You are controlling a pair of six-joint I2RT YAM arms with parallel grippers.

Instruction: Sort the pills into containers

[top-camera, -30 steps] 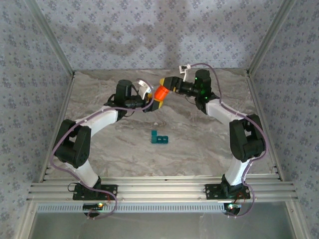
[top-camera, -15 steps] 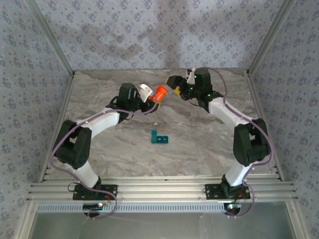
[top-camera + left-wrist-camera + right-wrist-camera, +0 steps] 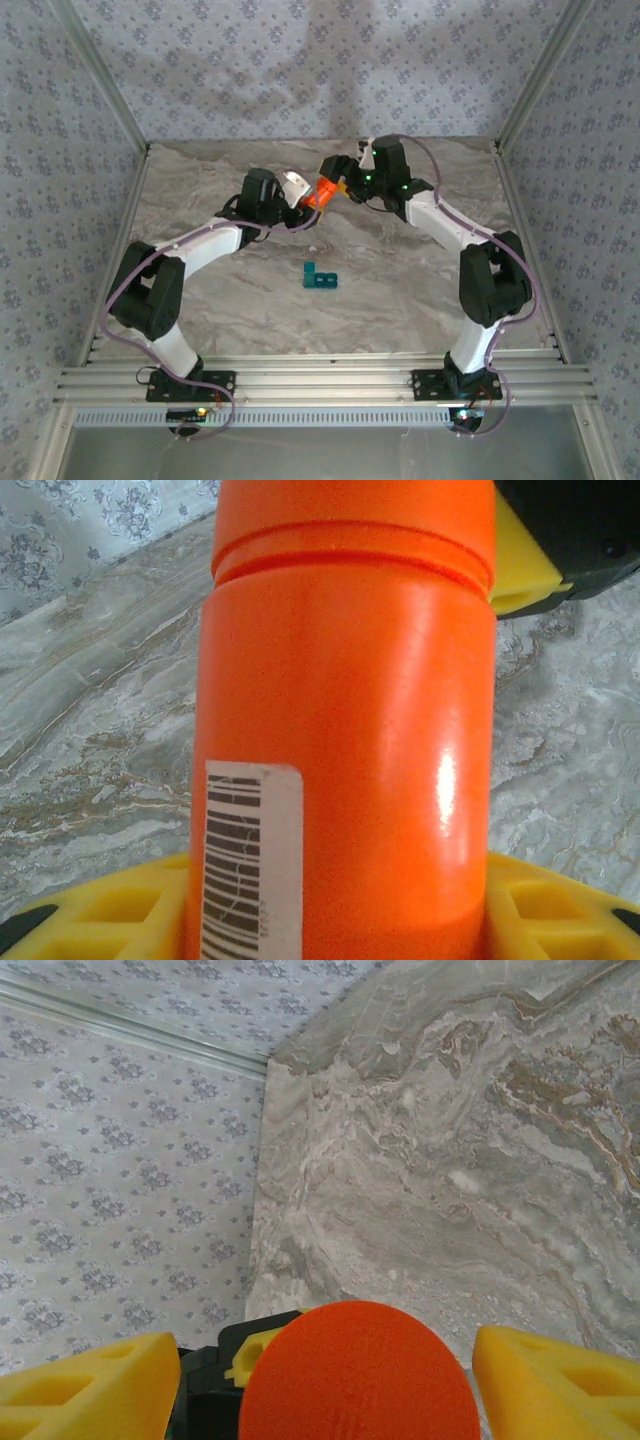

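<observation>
Far across the marble table [image 3: 400, 300], near the middle of the back edge: orange bottle [image 3: 340, 730] lifted clear of the surface and tipped toward the right. Pinched across its lower body by the left gripper [image 3: 308, 194], with yellow fingers [image 3: 560, 900] pressed to either side level with the lower part of a barcode label. Facing it from the right, the right gripper [image 3: 334, 172], spread wide and straddling the bottle's orange cap [image 3: 350, 1370]. Seen from the right wrist, one yellow finger [image 3: 80, 1385] well clear of the cap on the left, the other just beside it on the right, with no firm contact to be made out.

Nearer, in the middle of the table and well apart from both arms: small teal containers [image 3: 320, 276], a short strip lying flat. Too small in the overhead view to tell lids up or down. No pills anywhere in sight; most likely inside the bottle.

Probably the cap-removal step, with sorting itself not yet begun.

Handling, as a judgement:
- Bottle: stiff, glossy plastic, likely light and slippery under a twist. Best held low on the body as now, with the other gripper closing squarely across the full width of the cap.
- Containers: likely very light, rigid and prone to skating on the smooth stone. Best pinched across the narrow width of the strip, or pinned from above, never by a lid.
- Pills: expect tiny, hard and quick to roll or bounce, so pour low and slowly.
</observation>
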